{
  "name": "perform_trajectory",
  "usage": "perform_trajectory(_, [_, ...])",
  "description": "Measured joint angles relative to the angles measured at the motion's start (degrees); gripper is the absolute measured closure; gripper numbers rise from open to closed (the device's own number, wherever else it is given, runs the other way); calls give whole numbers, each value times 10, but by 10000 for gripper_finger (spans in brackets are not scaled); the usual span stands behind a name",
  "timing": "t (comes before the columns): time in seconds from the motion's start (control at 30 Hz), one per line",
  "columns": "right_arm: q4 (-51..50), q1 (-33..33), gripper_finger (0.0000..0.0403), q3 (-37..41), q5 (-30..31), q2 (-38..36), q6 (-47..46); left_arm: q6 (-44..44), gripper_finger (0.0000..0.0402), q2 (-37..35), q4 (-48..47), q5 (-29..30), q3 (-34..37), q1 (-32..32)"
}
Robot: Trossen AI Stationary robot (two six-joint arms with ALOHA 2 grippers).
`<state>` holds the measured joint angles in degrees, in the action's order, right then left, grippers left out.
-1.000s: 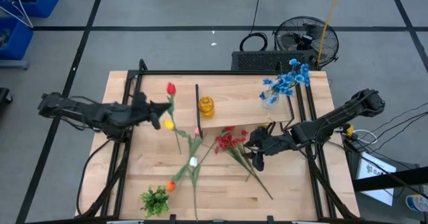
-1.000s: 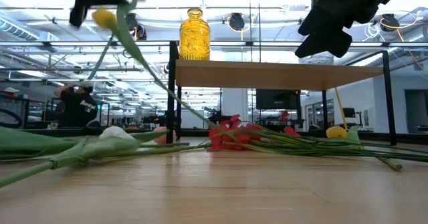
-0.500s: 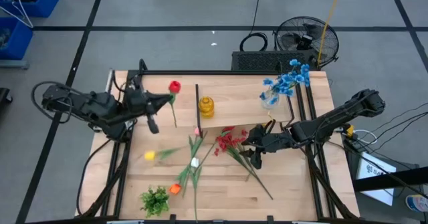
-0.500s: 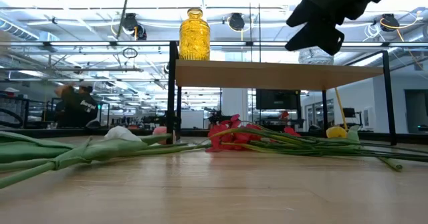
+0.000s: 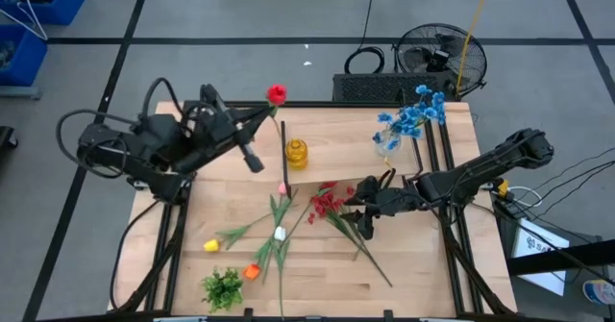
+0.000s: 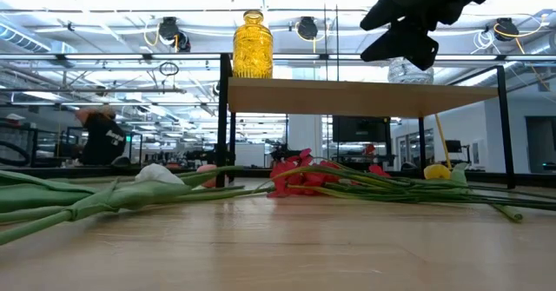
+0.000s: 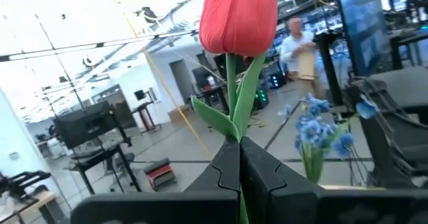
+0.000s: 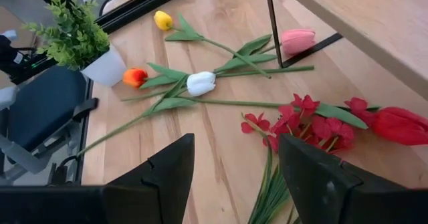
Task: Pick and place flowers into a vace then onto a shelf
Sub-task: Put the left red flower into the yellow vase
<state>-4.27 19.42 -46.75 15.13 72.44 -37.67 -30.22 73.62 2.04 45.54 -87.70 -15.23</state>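
L gripper clamped on red tulip stem, raised beside yellow vase on shelf. Best: tip stem vertical, centre over vase neck, lower slowly. R gripper part open above red spray. Vs earlier: tulip lifted higher, yellow tulip dropped onto table.

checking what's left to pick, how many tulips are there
7: red tulip in the left gripper; two yellow tulips, white tulip, orange tulip, pink tulip and second red tulip on the table. Others may be hidden.
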Motion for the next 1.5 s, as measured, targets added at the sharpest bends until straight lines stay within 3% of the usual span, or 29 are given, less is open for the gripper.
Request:
perform_trajectory(0.27, [-2,0,193,0,-2,0,-6,46,401,11,20,-39,-8,24])
perform_trajectory(0.5, [-2,1,193,0,-2,0,-5,81,401,29,-8,-34,-9,35])
perform_trajectory(1.17, [-3,1,193,0,-3,0,-4,48,401,39,35,-37,-9,53])
perform_trajectory(1.5, [-3,1,193,0,-3,0,-4,97,400,48,-45,-35,-9,63])
